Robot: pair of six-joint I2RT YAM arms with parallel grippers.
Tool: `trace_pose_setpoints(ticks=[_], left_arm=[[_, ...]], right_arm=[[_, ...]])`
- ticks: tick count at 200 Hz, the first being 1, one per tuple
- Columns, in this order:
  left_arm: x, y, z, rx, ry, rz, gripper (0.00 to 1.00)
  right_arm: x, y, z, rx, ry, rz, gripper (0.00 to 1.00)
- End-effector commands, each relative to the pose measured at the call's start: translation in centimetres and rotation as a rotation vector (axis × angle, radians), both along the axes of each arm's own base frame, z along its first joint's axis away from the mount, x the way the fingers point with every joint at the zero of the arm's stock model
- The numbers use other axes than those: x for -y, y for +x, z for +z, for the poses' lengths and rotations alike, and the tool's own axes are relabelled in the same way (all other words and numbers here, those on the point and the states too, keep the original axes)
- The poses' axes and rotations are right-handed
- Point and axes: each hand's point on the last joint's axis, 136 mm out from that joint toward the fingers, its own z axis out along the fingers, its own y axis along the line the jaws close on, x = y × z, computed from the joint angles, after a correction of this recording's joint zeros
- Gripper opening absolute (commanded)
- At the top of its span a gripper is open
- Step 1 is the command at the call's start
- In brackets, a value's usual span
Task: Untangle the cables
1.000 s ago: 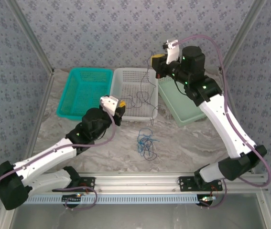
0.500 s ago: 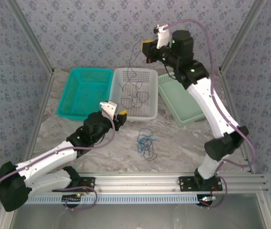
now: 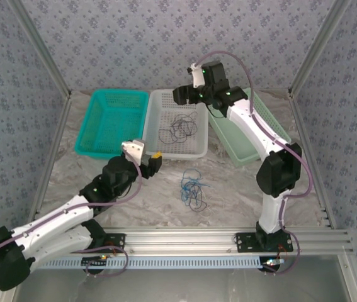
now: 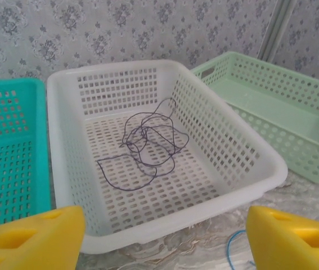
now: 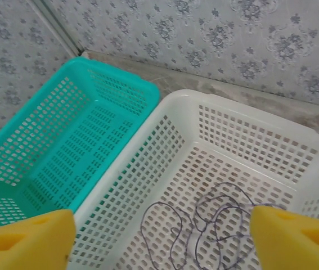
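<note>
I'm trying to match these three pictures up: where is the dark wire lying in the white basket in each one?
Top external: dark wire, mid-frame, on the white basket's floor.
Left wrist: centre of frame, on the basket floor.
Right wrist: bottom edge, right of centre.
Shared landmark: the white basket.

My fingertips are yellow; dark purple cable in the white basket, teal basket left, pale green basket right, grey floral wallpaper above

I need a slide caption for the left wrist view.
Dark cable lies loose in the white basket, beyond the open left pincer.
</note>
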Motion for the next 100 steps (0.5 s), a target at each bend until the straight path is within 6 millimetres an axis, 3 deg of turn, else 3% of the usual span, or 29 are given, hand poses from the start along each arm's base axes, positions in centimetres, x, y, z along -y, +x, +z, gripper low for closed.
trace_pose_setpoints(ticks=[1,28,68,82,87,100], left_arm=[[-0.2,0.0,-1.1,-0.040,0.001,0.010,0.80],[-0.5,0.1,-2.0,-0.051,-0.025,0.032,0.82],[-0.8,0.1,-2.7,-0.073,-0.011,0.048,0.86],[-0.9,0.2,-2.9,-0.078,-0.006,0.056,0.87],[-0.9,0.3,-2.9,-0.077,-0.008,0.058,0.88],[-0.9,0.4,-2.9,-0.079,-0.014,0.061,0.88]], right_arm=[[2.5,-2.5,1.3,0.037,-0.088,-0.020,0.87],[4.8,-7.3,-0.2,-0.032,-0.129,-0.006,0.76],[6.8,-17.5,-6.2,-0.253,-0.168,0.098,0.59],[6.4,-20.1,-7.5,-0.295,-0.138,0.120,0.53],[6.3,-21.4,-9.4,-0.337,-0.140,0.134,0.53],[5.5,-23.5,-11.4,-0.375,-0.162,0.171,0.53]])
